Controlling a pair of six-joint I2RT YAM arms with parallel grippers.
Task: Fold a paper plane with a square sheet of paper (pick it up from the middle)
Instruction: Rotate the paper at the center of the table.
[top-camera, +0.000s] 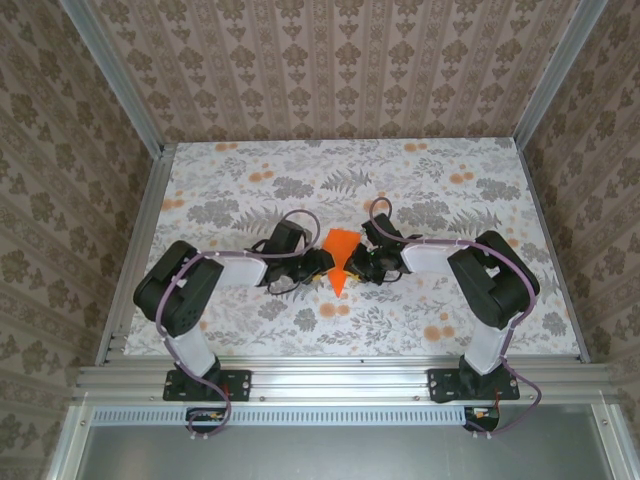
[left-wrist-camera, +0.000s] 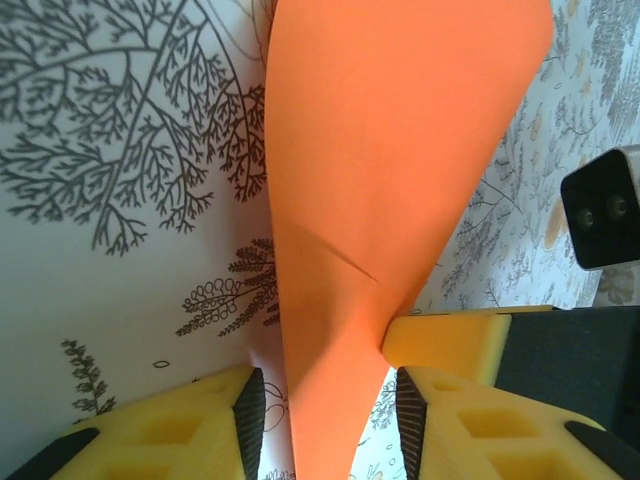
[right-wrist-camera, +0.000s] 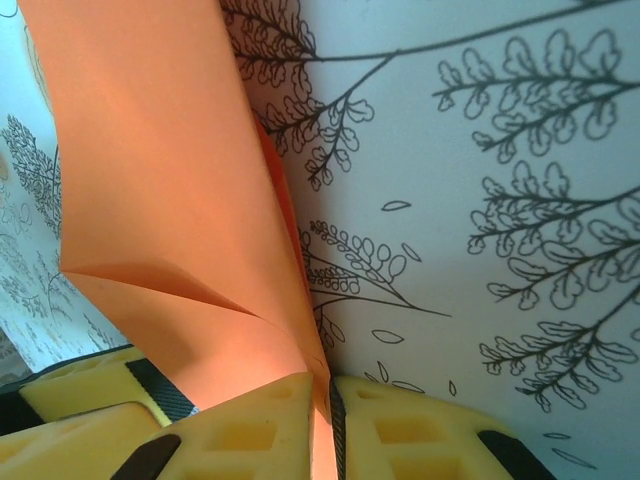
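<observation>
The square sheet of paper (top-camera: 340, 252) is bright orange and folded into a narrow dart. Its point faces the near edge and it is held up between the two grippers at the table's middle. My right gripper (top-camera: 363, 262) is shut on its folded edge, and the right wrist view shows the orange paper (right-wrist-camera: 160, 150) pinched between the yellow fingers (right-wrist-camera: 260, 420). My left gripper (left-wrist-camera: 325, 405) stands open around the narrow end of the paper (left-wrist-camera: 390, 150), with a small gap at each pad. In the top view the left gripper (top-camera: 320, 265) is just left of the point.
The floral tablecloth (top-camera: 250, 180) covers the table, with aluminium rails at the sides and patterned walls behind. The right arm's yellow finger (left-wrist-camera: 450, 340) and its black camera block (left-wrist-camera: 605, 205) sit close to the left gripper.
</observation>
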